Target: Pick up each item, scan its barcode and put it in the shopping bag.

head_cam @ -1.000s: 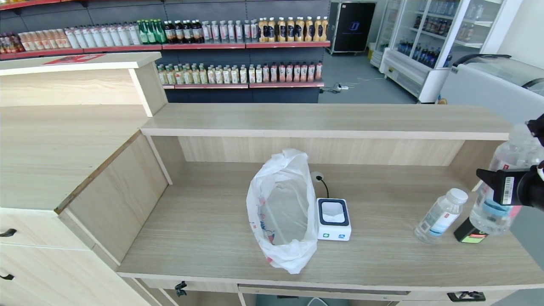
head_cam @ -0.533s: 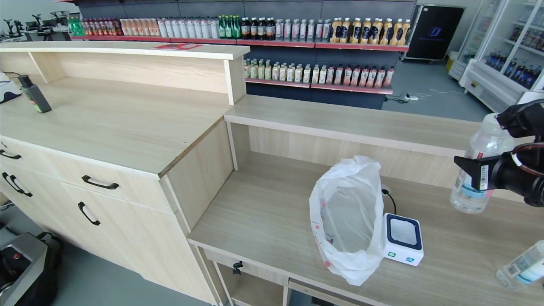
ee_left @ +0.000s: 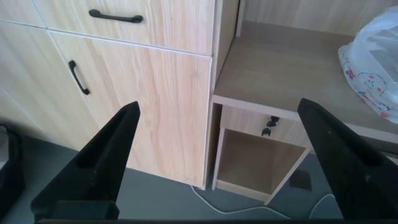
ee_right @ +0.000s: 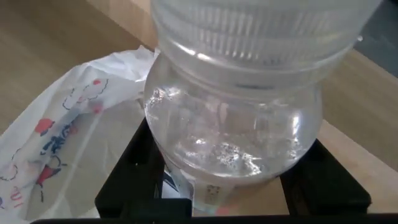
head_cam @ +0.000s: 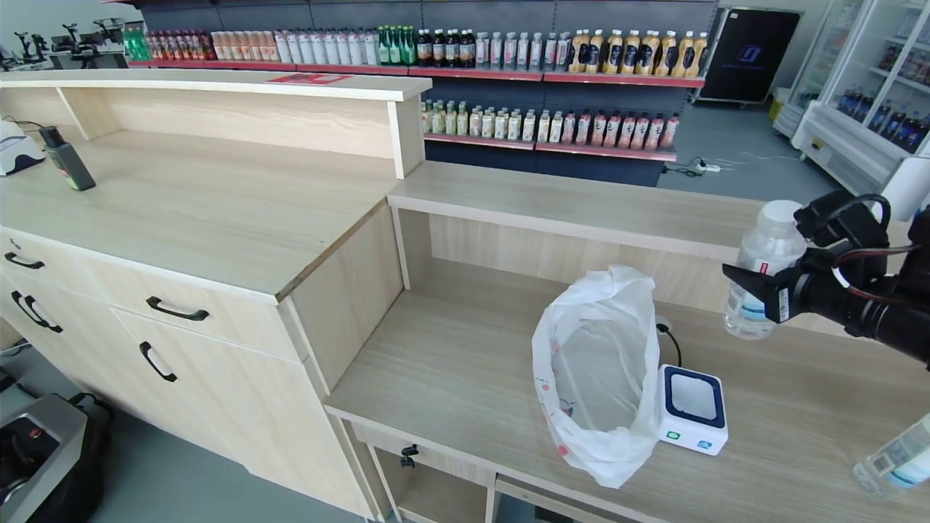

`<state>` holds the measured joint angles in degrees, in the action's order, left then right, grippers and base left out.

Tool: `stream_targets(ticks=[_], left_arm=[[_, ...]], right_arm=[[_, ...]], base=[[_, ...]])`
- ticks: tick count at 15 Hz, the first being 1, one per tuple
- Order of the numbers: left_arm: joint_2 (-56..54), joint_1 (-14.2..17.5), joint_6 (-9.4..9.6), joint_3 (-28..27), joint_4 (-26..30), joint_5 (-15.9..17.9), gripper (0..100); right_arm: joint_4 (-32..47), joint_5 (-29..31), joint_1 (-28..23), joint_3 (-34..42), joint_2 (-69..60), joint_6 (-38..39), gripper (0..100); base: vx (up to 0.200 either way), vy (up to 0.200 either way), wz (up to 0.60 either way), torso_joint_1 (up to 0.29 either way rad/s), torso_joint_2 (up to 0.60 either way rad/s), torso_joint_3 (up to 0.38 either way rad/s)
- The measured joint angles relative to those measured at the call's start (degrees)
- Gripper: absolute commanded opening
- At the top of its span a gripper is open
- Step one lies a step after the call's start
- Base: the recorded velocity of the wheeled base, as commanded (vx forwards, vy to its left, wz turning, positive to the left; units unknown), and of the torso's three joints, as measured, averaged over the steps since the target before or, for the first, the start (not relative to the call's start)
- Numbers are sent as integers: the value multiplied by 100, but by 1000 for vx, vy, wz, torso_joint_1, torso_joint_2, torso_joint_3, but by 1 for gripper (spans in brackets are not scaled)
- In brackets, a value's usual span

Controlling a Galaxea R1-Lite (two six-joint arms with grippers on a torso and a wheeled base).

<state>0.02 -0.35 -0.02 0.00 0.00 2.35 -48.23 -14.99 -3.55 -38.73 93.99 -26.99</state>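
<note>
My right gripper (head_cam: 757,290) is shut on a clear water bottle (head_cam: 759,261) with a white cap, held upright in the air above and to the right of the white scanner (head_cam: 692,408). The white plastic shopping bag (head_cam: 596,378) stands open on the lower counter, touching the scanner's left side. In the right wrist view the bottle (ee_right: 236,118) sits between the black fingers (ee_right: 134,183), with the bag (ee_right: 68,143) to the left. A second bottle (head_cam: 895,459) stands at the counter's right end. My left gripper (ee_left: 214,162) is open and hangs in front of the cabinet doors.
The lower counter (head_cam: 450,363) has a raised ledge (head_cam: 567,200) behind it. A taller counter (head_cam: 189,211) with drawers stands on the left, with a black handheld device (head_cam: 67,160) on it. Drink shelves and fridges line the room behind.
The head camera swung, shifting the whole picture. Over the last half second my right gripper has carried the bottle left, closer to the scanner and bag.
</note>
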Motion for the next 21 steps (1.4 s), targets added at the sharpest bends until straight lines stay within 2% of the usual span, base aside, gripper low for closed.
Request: stream_targets(ticks=[2,4,9,12,14,21], left_arm=[[0,0,-2,0,0,2,100],[0,2,-5,0,0,2,100],[0,0,-2,0,0,2,100],[0,2,-2,0,0,0,100],[0,2,-2,0,0,2,100],[0,0,-2,0,0,2,100]], right_arm=[[-402,-1020,-286,0,322,-700,0],[-1013,-1557,-511,-2,684,-1051,0],[-1708,-2428,-623,23,1477,-1376,0],[-1736,-3040,-752,-77,1816,-2025,0],[-1736,-3378,-833,-173,2009,-2198,0],[-1684,-4136,-1103,-377,2538,-2917,0]], base=[[0,0,0,0,0,0],[0,0,0,0,0,0],[0,0,0,0,0,0],[0,0,0,0,0,0],[0,0,0,0,0,0],[0,0,0,0,0,0]])
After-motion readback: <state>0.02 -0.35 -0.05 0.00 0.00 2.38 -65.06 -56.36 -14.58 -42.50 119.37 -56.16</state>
